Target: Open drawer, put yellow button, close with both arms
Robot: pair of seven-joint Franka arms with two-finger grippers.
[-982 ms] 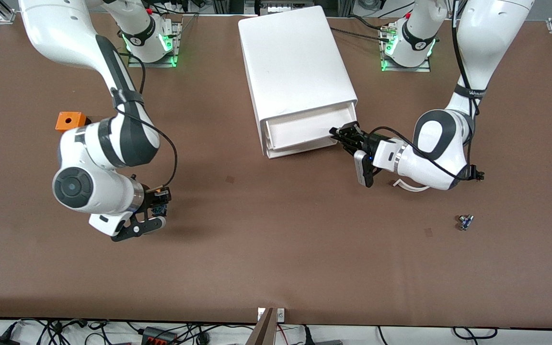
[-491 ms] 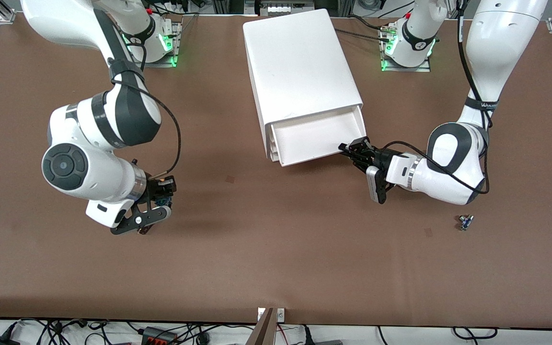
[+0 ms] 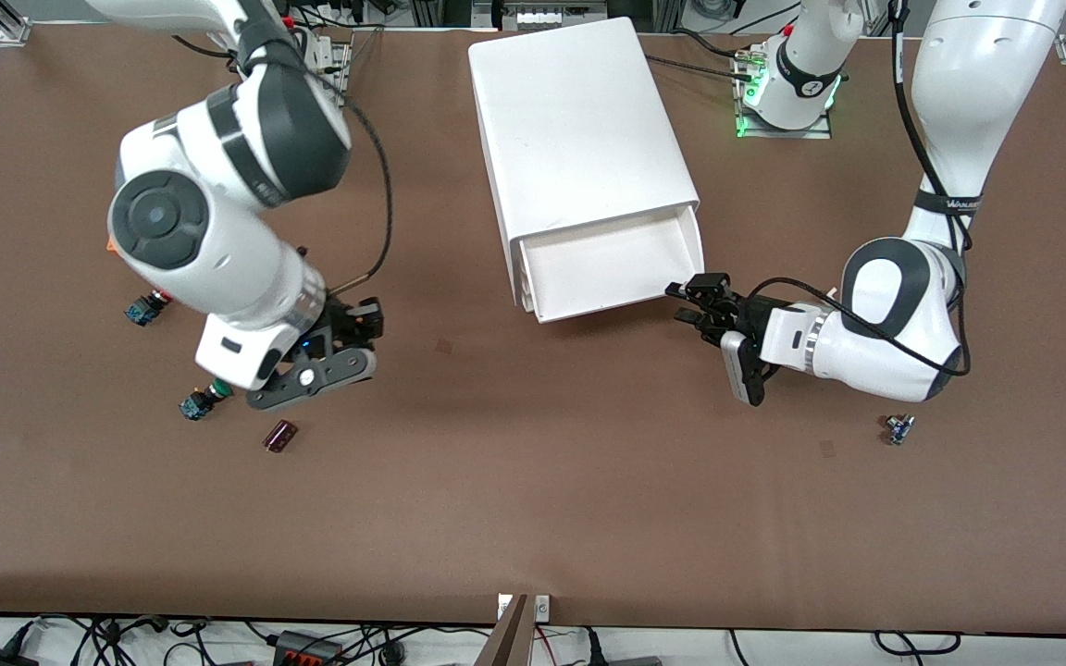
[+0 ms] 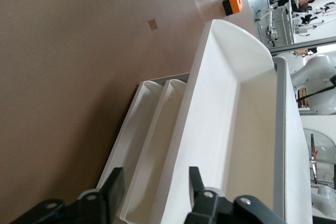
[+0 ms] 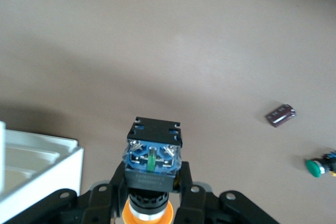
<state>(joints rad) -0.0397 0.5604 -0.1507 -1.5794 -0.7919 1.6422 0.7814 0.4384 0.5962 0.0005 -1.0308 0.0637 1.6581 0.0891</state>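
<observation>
The drawer (image 3: 616,268), the top one of the white cabinet (image 3: 579,120), stands pulled out toward the front camera with nothing in it. My left gripper (image 3: 695,301) is at the drawer's front corner toward the left arm's end. In the left wrist view the left gripper (image 4: 153,182) is open, its fingers astride the front lip of the drawer (image 4: 231,103) without clamping it. My right gripper (image 3: 343,347) hangs over the table toward the right arm's end of the cabinet. The right gripper (image 5: 152,182) is shut on the yellow button (image 5: 153,156), cap toward the wrist.
A red-capped button (image 3: 146,307), a green-capped button (image 3: 198,403) and a small maroon part (image 3: 280,436) lie on the table near the right arm. An orange block (image 4: 232,3) sits half hidden under that arm. A small blue part (image 3: 898,428) lies by the left arm.
The drawer slid out toward the front camera, then my left gripper opened and let go of its front. The right arm rose and swung toward the cabinet with the yellow button.
</observation>
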